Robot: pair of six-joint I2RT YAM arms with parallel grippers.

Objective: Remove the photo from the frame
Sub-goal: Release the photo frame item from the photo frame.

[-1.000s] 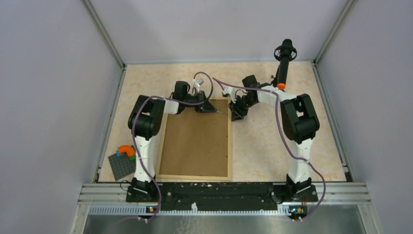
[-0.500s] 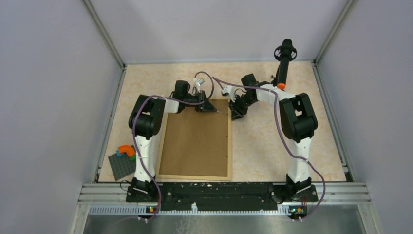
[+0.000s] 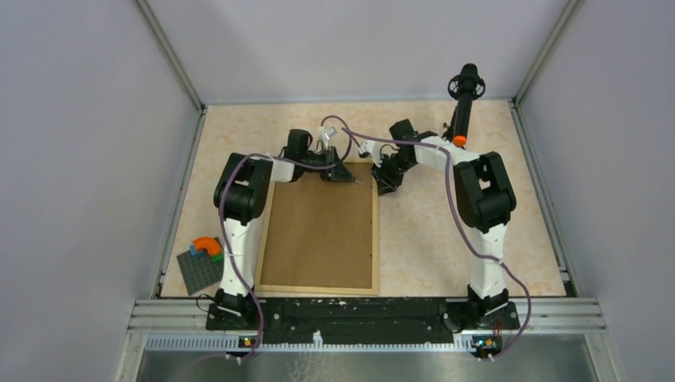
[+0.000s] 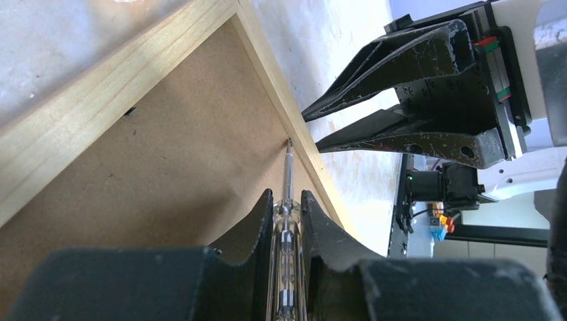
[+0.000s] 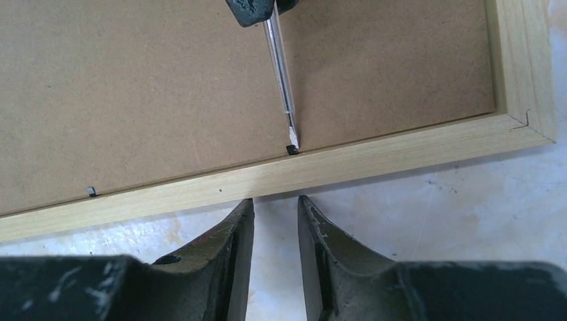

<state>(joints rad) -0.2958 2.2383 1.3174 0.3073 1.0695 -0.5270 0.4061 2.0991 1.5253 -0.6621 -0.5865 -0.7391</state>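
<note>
Your left hand (image 4: 286, 198) is clamped on a clear-handled screwdriver (image 5: 281, 67), its tip at a small black clip (image 5: 292, 150) on the frame (image 5: 321, 170). Your right hand (image 5: 275, 204) hangs slightly parted and empty over the bench (image 5: 434, 221), just outside that rail. The frame lies face down, backing board (image 5: 134, 87) up, hiding the photo.

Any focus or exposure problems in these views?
Top external: evenly lit, sharp, no glare. Left wrist: pale marbled tabletop washed out at upper left; left gripper's black fingers soft. Right wrist: light-wood picture frame and clear-handled screwdriver crisp; right gripper's near fingers blurred.
</note>
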